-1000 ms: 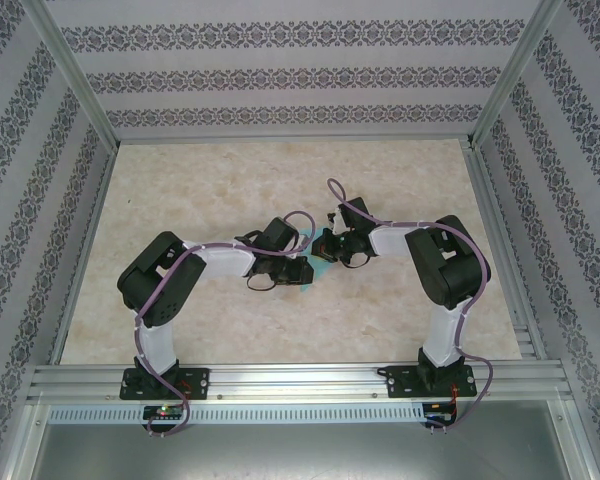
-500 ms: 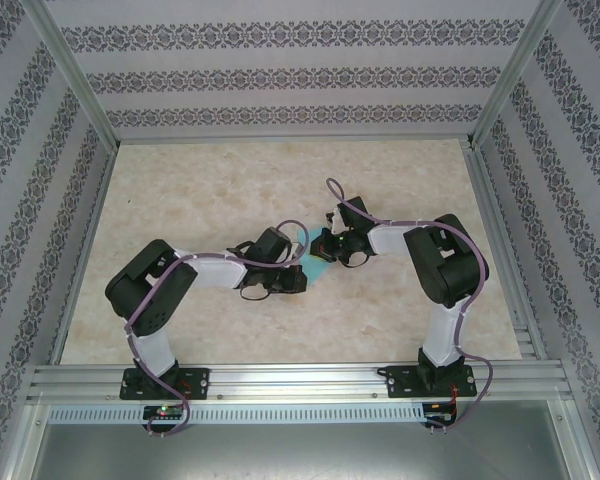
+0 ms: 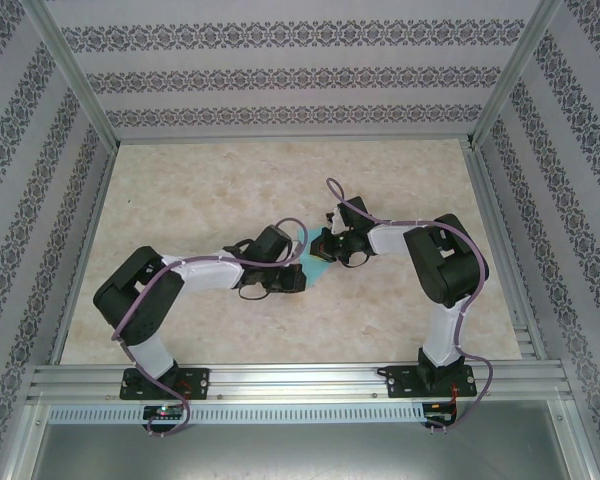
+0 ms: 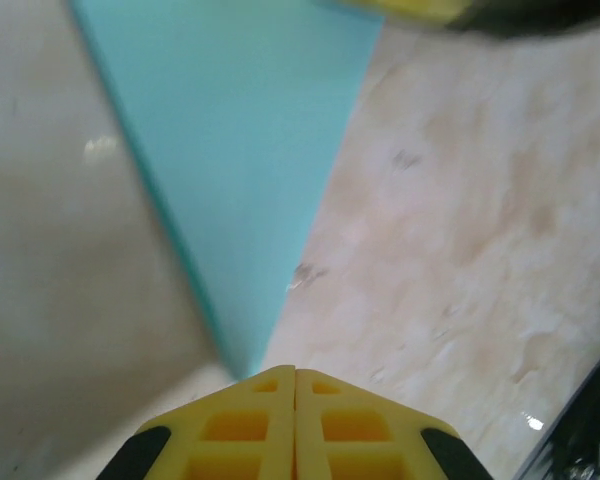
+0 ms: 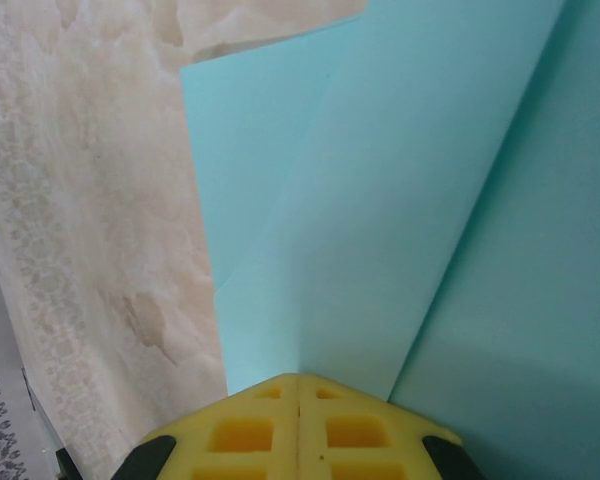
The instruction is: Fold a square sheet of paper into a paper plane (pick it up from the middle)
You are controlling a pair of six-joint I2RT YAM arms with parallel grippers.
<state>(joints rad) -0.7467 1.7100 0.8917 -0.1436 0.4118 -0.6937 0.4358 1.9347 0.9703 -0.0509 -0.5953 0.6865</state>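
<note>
The paper plane [image 3: 300, 240], a thin turquoise-blue sheet folded into a long pointed triangle, lies flat on the beige marbled tabletop [image 3: 200, 190], near its middle and between the two grippers. In the left wrist view the paper plane [image 4: 245, 150] narrows to a tip that ends just beside the left gripper [image 4: 296, 378]. That gripper's yellow ribbed fingers [image 4: 230, 425] are pressed together. Whether they pinch the tip cannot be told.

In the right wrist view the paper plane [image 5: 380, 200] shows overlapping layers and straight creases. The right gripper [image 5: 298, 382] sits over the wider part, its yellow fingers [image 5: 355, 432] clenched together.

From above, the left gripper [image 3: 296, 274] is on the plane's near-left side and the right gripper [image 3: 321, 250] on its right. Both black arms bend in towards it from a silver aluminium rail [image 3: 300, 380] at the near edge. Walls with dark patterned bands [image 3: 280, 80] stand well beyond the plane.
</note>
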